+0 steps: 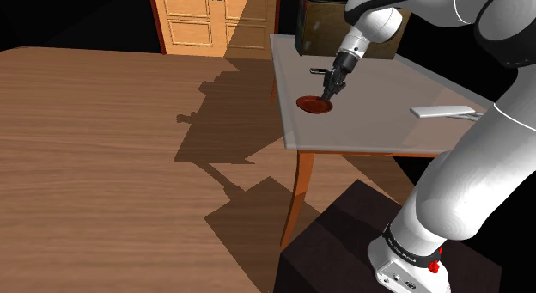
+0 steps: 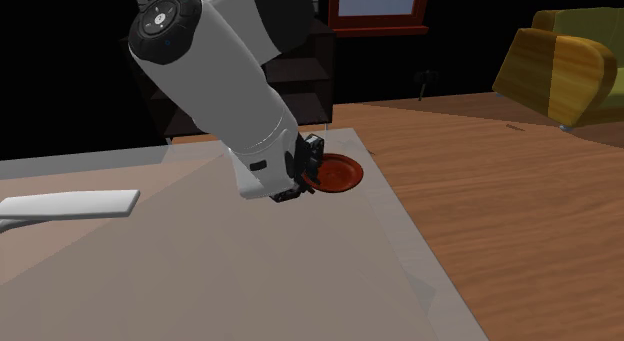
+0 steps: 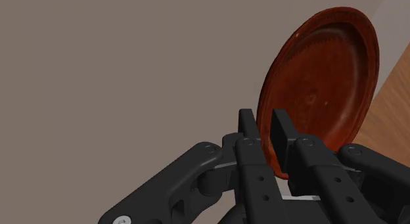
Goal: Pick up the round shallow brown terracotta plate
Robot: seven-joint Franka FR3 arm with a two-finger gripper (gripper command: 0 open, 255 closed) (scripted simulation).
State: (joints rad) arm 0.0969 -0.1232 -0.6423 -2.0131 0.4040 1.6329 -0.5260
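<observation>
The round shallow reddish-brown plate [image 1: 313,104] lies near the grey table's [image 1: 378,128] edge on the shoulder view's left. My black gripper [image 1: 329,94] comes down on the plate's rim from above. In the wrist view the two fingers [image 3: 248,132] stand close together with the rim of the plate [image 3: 322,91] clasped between them, one pad inside the dish and one outside. The second exterior view shows the plate [image 2: 338,173] partly hidden behind the gripper [image 2: 308,179] and forearm. Whether the plate is off the table, I cannot tell.
A flat white object [image 1: 442,112] lies on the table nearer the stand [image 1: 361,248]. A dark box [image 1: 322,29] stands at the table's far end, with a wooden cabinet [image 1: 215,21] behind. A yellow sofa [image 2: 565,64] stands across the wooden floor.
</observation>
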